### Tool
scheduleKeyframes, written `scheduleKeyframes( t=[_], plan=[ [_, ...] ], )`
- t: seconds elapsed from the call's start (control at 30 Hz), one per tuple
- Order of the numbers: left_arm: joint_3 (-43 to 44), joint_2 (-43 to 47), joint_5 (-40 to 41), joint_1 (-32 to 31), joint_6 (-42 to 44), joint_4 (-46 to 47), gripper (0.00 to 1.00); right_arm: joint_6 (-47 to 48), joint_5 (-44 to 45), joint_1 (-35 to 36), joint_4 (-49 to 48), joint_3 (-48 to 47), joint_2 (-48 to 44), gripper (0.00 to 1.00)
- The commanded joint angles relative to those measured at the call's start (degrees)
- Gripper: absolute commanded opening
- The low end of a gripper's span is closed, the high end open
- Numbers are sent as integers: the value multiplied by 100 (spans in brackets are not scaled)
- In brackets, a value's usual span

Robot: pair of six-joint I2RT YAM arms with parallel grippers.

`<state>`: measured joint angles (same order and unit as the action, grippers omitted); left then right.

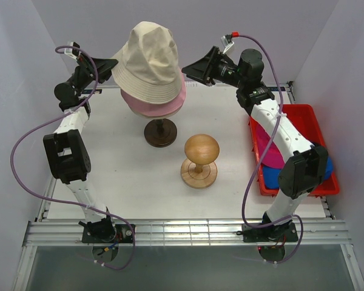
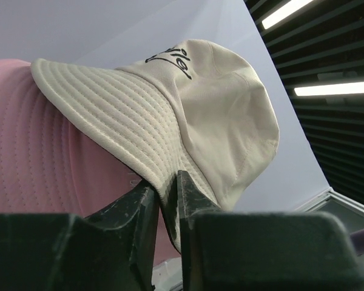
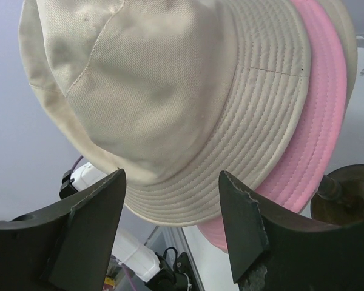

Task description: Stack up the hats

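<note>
At the upper centre of the top view we see the beige bucket hat (image 1: 147, 57) sitting on top of the light pink bucket hat (image 1: 165, 107), the two stacked together on a dark wooden stand (image 1: 160, 134) that rises from the white table (image 1: 121, 176). The pink brim shows below and to the right of the beige one. At the upper left of that view the left gripper (image 2: 167, 182) meets the beige brim. In its wrist view the jaws stand narrow, and the stitched edge of the beige brim runs down into the slim gap between them, touching both fingers, so we read it as pinching that brim. The pink hat fills the left of that picture, behind the beige brim. To the right of the hats the right gripper (image 3: 171, 176) hangs just beside the brims. Its jaws are spread wide with nothing between them, and both hats lie beyond its fingertips. Near the middle of the table, below and right of the stack, a pale wooden head form (image 1: 201, 148) stands upright on its round base, bare. At the right edge a red bin (image 1: 303, 112) holds the magenta cap (image 1: 268, 154) and the blue cap (image 1: 329, 167), both partly hidden by the right arm that crosses over them.
</note>
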<state>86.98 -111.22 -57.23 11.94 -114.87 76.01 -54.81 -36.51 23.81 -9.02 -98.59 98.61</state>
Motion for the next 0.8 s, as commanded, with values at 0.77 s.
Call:
scheduleKeyframes(
  t=[0.77],
  plan=[
    [-339, 522, -271, 203, -352, 2058, 40, -812, -93, -70, -1023, 542, 273, 69]
  ],
)
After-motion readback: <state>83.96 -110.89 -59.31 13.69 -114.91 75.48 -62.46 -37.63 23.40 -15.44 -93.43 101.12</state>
